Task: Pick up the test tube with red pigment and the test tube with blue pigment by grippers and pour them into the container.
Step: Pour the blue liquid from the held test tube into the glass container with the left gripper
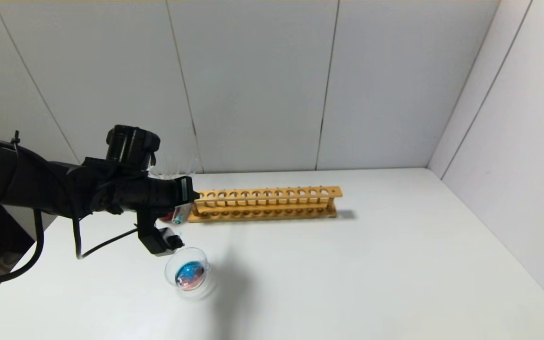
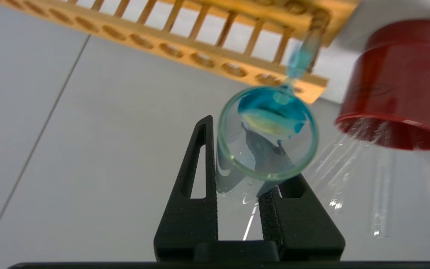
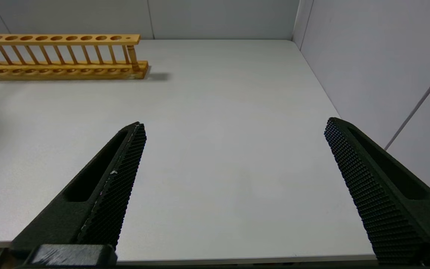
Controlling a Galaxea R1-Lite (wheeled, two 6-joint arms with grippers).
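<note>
Pouring looks under way: left gripper [image 2: 237,179] is clamped on a clear tube, probably the test tube with blue pigment [image 2: 267,130], tipped above the container [image 1: 188,273] just below its fingertips. Next, return the tube. Right gripper [image 3: 233,164] idles, spread wide.

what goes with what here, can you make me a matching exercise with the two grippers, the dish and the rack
Things:
1. left gripper
2. right gripper
3. container
4. wooden rack

States:
A. holds blue and reddish liquid
B. jaws wide apart over bare table
C. stands toward the back of the table, with a row of round holes
D. shut on the test tube with blue pigment, just above the dish

Pairs: 1-D, 2-B, 3-A, 4-C
</note>
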